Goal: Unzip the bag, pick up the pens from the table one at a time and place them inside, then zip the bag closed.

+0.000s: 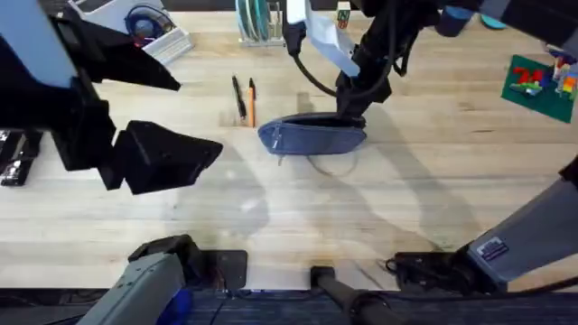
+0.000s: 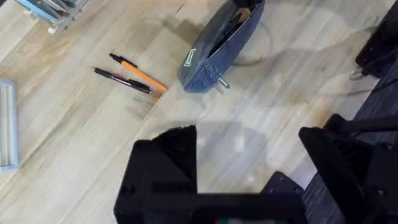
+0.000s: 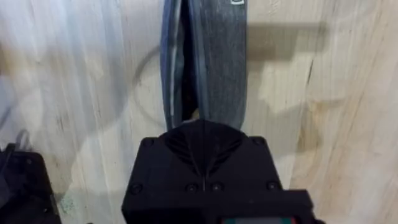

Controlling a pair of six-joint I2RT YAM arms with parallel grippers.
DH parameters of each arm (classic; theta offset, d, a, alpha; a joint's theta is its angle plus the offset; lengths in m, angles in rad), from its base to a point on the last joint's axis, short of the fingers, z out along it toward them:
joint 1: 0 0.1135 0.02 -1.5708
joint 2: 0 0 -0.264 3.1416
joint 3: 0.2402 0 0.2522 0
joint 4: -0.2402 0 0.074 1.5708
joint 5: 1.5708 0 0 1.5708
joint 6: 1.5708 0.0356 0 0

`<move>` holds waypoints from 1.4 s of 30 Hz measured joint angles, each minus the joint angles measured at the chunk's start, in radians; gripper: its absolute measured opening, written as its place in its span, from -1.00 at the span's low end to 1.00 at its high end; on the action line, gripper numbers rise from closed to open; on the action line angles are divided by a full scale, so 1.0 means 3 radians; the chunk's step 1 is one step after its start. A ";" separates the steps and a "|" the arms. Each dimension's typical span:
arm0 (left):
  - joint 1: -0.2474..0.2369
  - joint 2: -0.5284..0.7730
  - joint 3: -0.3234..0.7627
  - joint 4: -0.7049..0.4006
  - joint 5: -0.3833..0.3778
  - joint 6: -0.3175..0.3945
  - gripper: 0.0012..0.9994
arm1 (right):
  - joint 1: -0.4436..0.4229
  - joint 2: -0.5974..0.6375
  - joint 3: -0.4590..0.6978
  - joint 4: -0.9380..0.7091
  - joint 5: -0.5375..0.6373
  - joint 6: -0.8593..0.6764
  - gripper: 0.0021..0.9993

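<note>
The soft grey-blue fabric pouch [image 1: 313, 135] lies centre frame, gaping open; my right gripper [image 3: 202, 134] is pinched tight on its end. My left gripper [image 2: 249, 162] hangs spread, empty. The slim black and orange pens [image 1: 245, 100], upper left of the pouch, look light and slippery; I'd grab mid-barrel.

Bag [image 2: 217, 53]: grey-blue woven cloth, looking matt, faintly denim-like; small metal zipper pull glinting at one end. Table [image 1: 298, 217]: pale wood, plank grain showing, smooth, catching a soft sheen. Pens [image 2: 130, 76]: smooth, plastic-looking barrels, one black, one orange. Right gripper [image 3: 205, 134]: matt black plastic, finely ribbed.
</note>
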 joint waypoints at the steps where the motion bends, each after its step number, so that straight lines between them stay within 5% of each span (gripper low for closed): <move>1: 0.0000 0.0000 0.0000 0.0000 0.0000 0.0000 0.99 | 0.0000 0.0000 0.0000 0.0006 0.0010 0.0000 -0.94; 27: 0.0000 0.0000 0.0000 0.0000 0.0000 -0.0006 0.99 | 0.0032 0.0207 -0.0001 0.0006 0.0097 0.0003 -0.93; 30: 0.0000 0.0000 0.0000 0.0000 0.0000 -0.0008 0.99 | 0.0032 0.0207 -0.0001 0.0000 0.0098 0.0003 -0.43; 35: 0.0000 0.0000 0.0000 0.0000 0.0000 -0.0006 0.99 | 0.0032 0.0207 -0.0002 0.0002 0.0110 0.0011 0.92; 42: 0.0000 0.0000 0.0000 0.0000 0.0000 -0.0006 0.99 | 0.0032 0.0207 -0.0003 0.0002 0.0112 0.0028 1.00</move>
